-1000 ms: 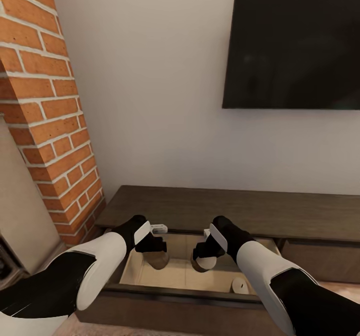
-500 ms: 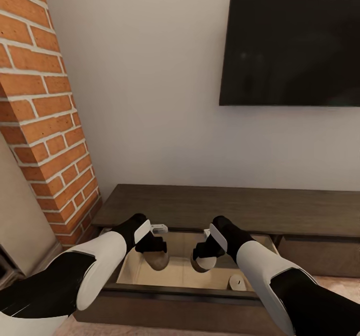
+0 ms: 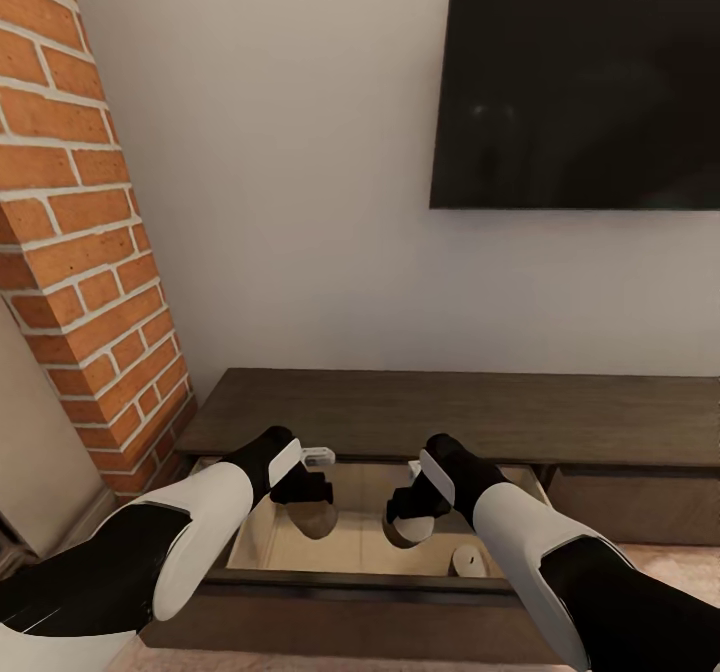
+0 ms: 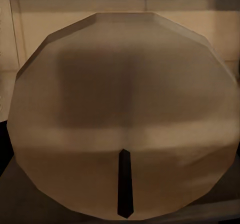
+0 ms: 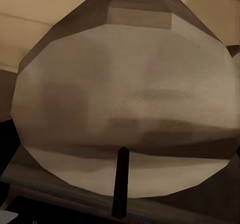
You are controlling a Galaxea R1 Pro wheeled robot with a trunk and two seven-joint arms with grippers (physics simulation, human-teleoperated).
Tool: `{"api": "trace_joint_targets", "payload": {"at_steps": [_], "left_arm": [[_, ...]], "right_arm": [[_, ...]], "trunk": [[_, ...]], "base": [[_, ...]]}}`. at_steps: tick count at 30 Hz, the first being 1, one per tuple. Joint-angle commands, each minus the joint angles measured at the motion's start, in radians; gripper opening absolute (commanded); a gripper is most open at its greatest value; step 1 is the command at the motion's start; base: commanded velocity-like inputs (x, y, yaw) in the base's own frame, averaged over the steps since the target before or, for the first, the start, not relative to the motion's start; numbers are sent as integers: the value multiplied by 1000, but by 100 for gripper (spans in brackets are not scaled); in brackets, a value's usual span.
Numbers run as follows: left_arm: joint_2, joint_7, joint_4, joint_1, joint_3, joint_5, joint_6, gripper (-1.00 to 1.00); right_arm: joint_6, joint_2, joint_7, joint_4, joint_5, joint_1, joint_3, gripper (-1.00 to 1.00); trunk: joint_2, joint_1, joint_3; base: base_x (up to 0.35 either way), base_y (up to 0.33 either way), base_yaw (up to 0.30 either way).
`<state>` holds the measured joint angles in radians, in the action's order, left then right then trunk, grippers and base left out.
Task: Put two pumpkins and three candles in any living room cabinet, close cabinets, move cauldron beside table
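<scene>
The cabinet (image 3: 450, 417) runs along the wall, with its left drawer (image 3: 352, 550) pulled out and showing a pale beige interior. My left gripper (image 3: 310, 507) hangs over the drawer, shut on a tan candle (image 3: 317, 522). Beside it my right gripper (image 3: 411, 517) is shut on a second candle (image 3: 408, 531). Close up, the left wrist view shows the top of its candle (image 4: 122, 114) with a dark wick, and the right wrist view shows the same of the other candle (image 5: 125, 99). A third candle (image 3: 466, 560) lies in the drawer's right front corner.
A brick column (image 3: 80, 252) stands at the left, close to the cabinet's end. A black television (image 3: 580, 82) hangs on the white wall above. A closed drawer front (image 3: 630, 517) lies to the right of the open one.
The whole view has drifted, with wall, television and bricks sliding left, so the camera moved. Both grippers hold their candles over the drawer as before.
</scene>
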<state>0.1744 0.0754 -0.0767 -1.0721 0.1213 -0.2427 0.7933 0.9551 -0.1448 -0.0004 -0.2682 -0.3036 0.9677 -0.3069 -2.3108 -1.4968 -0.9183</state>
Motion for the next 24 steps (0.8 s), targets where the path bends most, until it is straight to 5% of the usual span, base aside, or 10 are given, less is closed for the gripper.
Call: {"api": "trace_joint_targets", "payload": {"at_steps": [1, 19, 24], "left_arm": [[0, 7, -2, 0, 6, -9, 4, -100], [0, 41, 0, 0, 5, -9, 4, -100], [0, 41, 0, 0, 5, -10, 4, -100]], "right_arm": [[4, 1, -3, -1, -9, 1, -8, -100], [4, 1, -1, -1, -9, 2, -9, -100], [4, 1, -3, 0, -9, 1, -9, -100]], "trunk": [[-7, -4, -4], [-133, -73, -61], [-133, -73, -65]], "base": [[0, 0, -2], [0, 0, 0], [0, 0, 37]]}}
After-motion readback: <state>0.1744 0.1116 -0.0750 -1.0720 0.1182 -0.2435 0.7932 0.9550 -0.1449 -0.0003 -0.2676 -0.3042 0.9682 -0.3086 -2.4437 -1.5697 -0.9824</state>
